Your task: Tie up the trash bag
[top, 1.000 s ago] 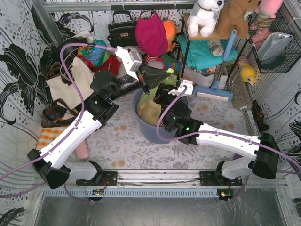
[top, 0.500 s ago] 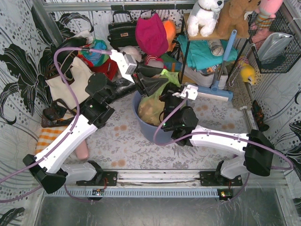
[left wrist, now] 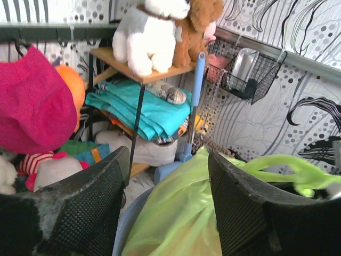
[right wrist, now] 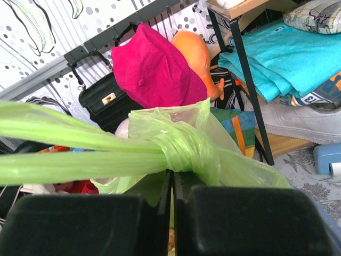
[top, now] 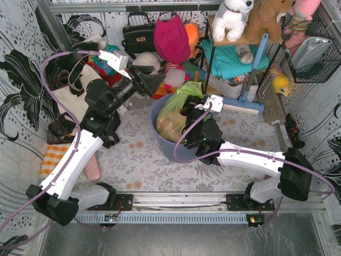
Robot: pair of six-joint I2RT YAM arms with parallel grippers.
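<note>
The lime-green trash bag [top: 178, 104] sits in a blue-grey round bin [top: 162, 141], with tan scraps showing through it. A knot [right wrist: 186, 146] gathers its top, and two green strands [right wrist: 69, 154] stretch to the left from it. My right gripper [top: 191, 111] is at the bag's top, shut [right wrist: 171, 184] on a fold of the film just under the knot. Left of the bin and clear of the bag, my left gripper [top: 154, 82] stands open. In the left wrist view its fingers [left wrist: 80, 208] frame the bag [left wrist: 176, 213], with nothing between them.
A cream tote bag [top: 80, 93] and a black handbag [top: 137, 34] lie behind the left arm. A magenta cap [top: 171, 40] hangs at the back. The shelf [top: 234, 40] with plush toys, a blue brush [top: 250, 98] and a wire basket [top: 311, 50] stand right.
My left gripper has opened, let go of the bag's top and swung back to the left, away from the bin. The right gripper has stayed shut at the knot.
</note>
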